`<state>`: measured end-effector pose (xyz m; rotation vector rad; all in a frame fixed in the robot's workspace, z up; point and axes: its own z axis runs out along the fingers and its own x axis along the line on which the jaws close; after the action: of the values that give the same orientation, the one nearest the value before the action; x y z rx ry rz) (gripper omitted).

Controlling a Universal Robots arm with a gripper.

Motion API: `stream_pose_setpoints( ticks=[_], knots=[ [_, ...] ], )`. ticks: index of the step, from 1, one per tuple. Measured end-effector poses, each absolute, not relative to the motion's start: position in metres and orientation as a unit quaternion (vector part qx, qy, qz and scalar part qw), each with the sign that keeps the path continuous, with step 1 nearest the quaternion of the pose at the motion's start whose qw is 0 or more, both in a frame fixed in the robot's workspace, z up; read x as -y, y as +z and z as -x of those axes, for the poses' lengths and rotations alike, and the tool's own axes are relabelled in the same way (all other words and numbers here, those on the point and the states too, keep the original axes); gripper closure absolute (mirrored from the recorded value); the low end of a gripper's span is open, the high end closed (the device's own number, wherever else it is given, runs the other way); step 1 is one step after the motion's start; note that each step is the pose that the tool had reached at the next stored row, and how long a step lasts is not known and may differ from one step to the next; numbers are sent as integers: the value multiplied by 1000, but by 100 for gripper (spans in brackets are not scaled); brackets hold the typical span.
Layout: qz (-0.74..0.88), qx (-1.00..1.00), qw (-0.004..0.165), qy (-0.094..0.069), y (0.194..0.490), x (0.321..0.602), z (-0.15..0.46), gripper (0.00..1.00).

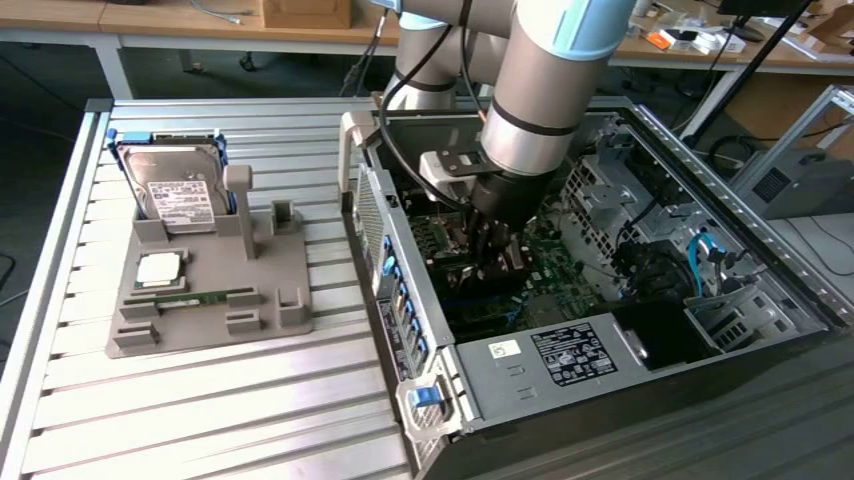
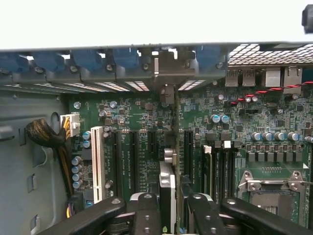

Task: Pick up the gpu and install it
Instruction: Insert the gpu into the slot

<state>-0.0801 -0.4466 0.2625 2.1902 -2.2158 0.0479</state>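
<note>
on the exterior view's left, well away from the fingers, a grey holder (image 1: 200, 300) sits on the slatted bench (image 1: 200, 410). it carries a hard drive (image 1: 180, 195) standing up, a cpu (image 1: 160, 267) lying flat and a ram stick (image 1: 200, 297).

moving right, the open pc case (image 1: 747, 260) holds the arm (image 1: 541, 110), which reaches straight down into it. the gripper (image 1: 491, 248) is low over the motherboard (image 1: 567, 275).

in the wrist view the fingers (image 2: 146, 215) are closed narrowly on the gpu (image 2: 167, 191), one on each side of it. the card is seen edge-on, a thin upright strip running away from the fingers toward the rear slot covers (image 2: 122, 61). to one side of the fingers lie a white slot (image 2: 97, 164) and a cable bundle (image 2: 46, 137); to the other side lie the ram slots (image 2: 220, 166) and the cpu socket (image 2: 271, 188).

the card appears to stand over one of the dark slots (image 2: 133, 161) in the middle of the board; whether its edge has entered the slot i cannot tell. i judge the step in hand to be seating the card. doing it well means keeping the card upright and parallel to the slot, with its bracket end lined up with the rear opening. the push should be straight down and even along the card's length, since a tilt could jam one end or strain the board.
</note>
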Motion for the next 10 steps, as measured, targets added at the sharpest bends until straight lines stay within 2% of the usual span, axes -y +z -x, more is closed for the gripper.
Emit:
stream_pose_setpoints(
  ticks=[10],
  knots=[
    [-706,708,2,5,263,446,80,73]
  ],
)
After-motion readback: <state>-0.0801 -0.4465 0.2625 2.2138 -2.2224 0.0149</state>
